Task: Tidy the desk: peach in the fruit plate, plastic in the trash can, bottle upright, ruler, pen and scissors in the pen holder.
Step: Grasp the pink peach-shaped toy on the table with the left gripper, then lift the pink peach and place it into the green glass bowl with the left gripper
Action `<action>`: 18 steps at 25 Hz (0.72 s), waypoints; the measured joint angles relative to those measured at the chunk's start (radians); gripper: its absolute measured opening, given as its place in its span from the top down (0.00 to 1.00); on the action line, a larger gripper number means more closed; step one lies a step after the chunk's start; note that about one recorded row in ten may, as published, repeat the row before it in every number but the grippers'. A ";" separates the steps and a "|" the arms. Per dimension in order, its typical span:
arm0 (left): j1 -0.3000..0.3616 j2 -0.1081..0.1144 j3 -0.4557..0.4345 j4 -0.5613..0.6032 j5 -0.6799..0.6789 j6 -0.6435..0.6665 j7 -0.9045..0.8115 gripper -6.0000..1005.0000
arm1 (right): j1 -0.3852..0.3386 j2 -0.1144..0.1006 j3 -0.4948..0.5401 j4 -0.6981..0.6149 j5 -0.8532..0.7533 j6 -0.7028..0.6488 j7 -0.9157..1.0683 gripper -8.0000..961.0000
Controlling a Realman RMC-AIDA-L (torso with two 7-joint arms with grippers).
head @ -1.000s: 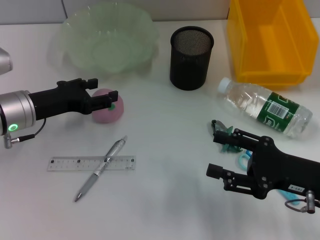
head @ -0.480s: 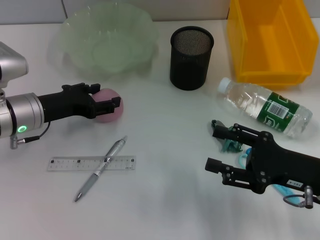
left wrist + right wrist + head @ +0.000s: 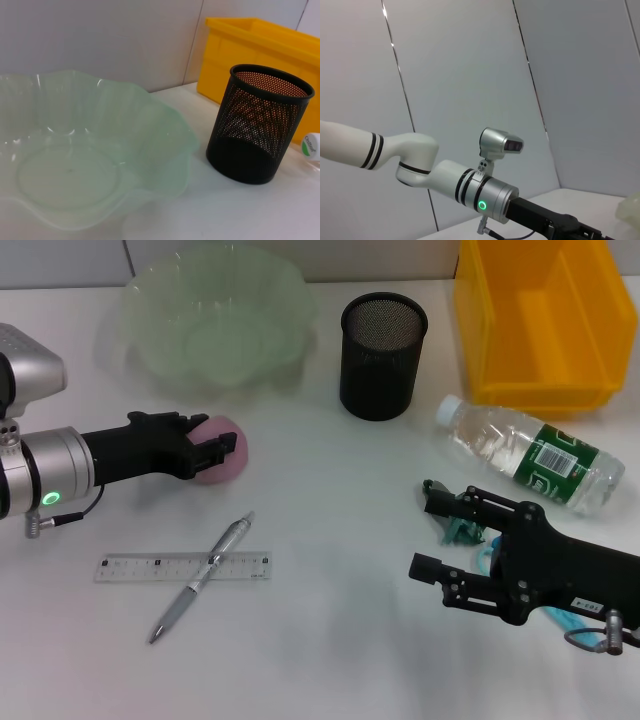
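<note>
**Right wrist view: other arm against panelled wall**

The left arm [image 3: 420, 167] crosses the frame, white segments with black bands leading to a silver wrist section lit by a green ring light [image 3: 482, 205]. A silver camera housing [image 3: 500, 142] sits just above that wrist. Beyond the ring, the arm continues as black hardware, cut off at the frame edge. Grey wall panels [image 3: 470, 75] stand behind the arm. Pale bench surface [image 3: 580, 202] lies below it.

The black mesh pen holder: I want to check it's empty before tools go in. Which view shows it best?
The head view: it looks down into the black mesh pen holder at an angle, showing its rim and mesh wall. The left wrist view shows it side-on, interior mostly hidden. The right wrist view misses it.
</note>
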 joint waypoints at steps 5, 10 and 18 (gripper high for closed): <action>-0.001 0.000 0.003 -0.002 -0.002 0.000 0.001 0.58 | 0.000 0.000 0.002 0.004 0.001 0.005 0.000 0.20; -0.002 -0.001 0.003 0.000 -0.048 0.011 0.001 0.70 | 0.004 0.001 0.002 0.005 0.001 0.006 0.000 0.20; -0.021 0.000 0.002 0.038 -0.164 0.052 0.002 0.93 | 0.010 0.002 0.002 0.015 0.001 0.006 0.000 0.20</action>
